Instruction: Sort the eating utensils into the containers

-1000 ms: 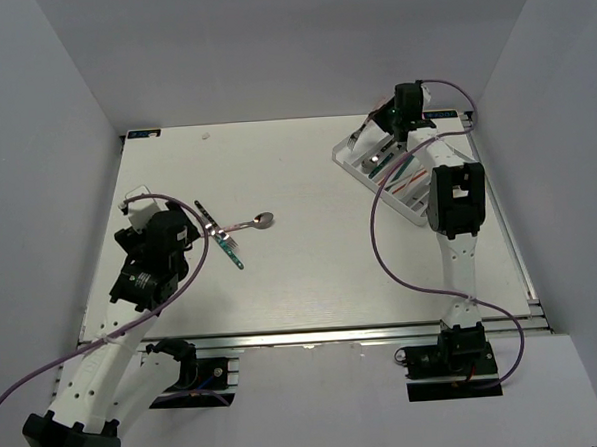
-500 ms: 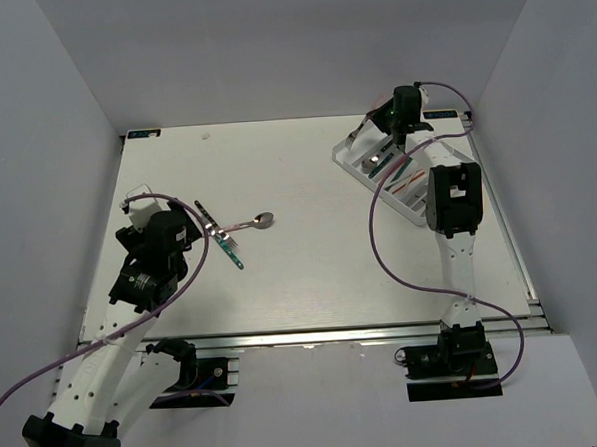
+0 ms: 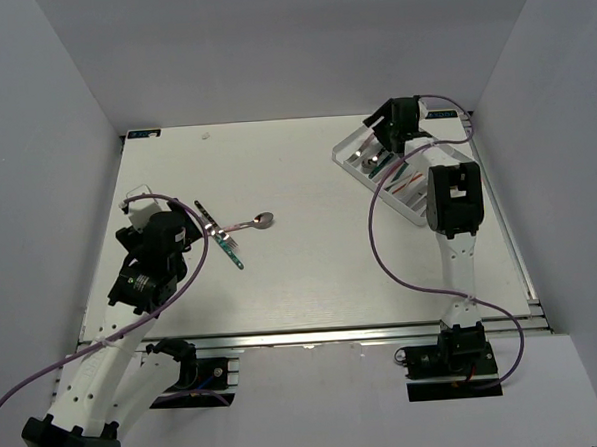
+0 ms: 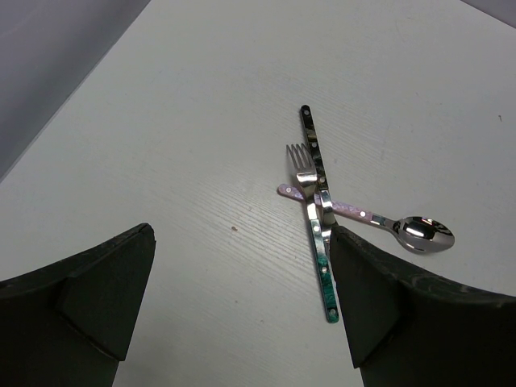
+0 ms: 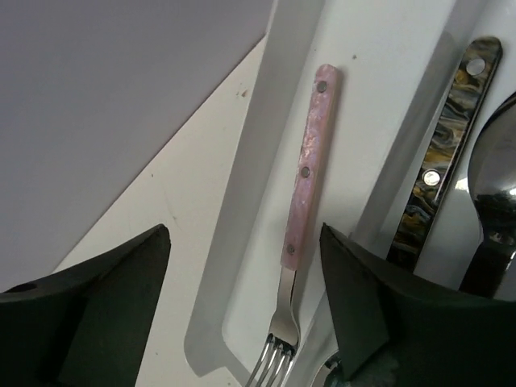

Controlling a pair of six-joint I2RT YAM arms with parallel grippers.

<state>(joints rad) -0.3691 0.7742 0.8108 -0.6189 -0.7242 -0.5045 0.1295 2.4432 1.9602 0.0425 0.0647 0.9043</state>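
My right gripper (image 5: pixel 246 242) stands open over the clear tray (image 5: pixel 266 161) at the table's far right. A pink-handled fork (image 5: pixel 310 173) lies free in the tray's outermost compartment, between the spread fingers. In the neighbouring compartment are a dark marbled handle (image 5: pixel 447 153) and a spoon bowl (image 5: pixel 496 177). At the left, my left gripper (image 4: pixel 242 266) hangs open above bare table, holding nothing. Just beyond it lie a teal-handled fork (image 4: pixel 322 266), a dark-handled fork (image 4: pixel 313 141) and a pink-handled spoon (image 4: pixel 423 234), crossed over each other.
From above, the tray (image 3: pixel 377 191) sits angled near the back right corner under the right gripper (image 3: pixel 382 131). The three loose utensils (image 3: pixel 229 232) lie left of centre beside the left gripper (image 3: pixel 186 232). White walls close in the table on three sides.
My right gripper has opened and let go of the pink-handled fork, which now lies in the tray. The left arm has not moved.
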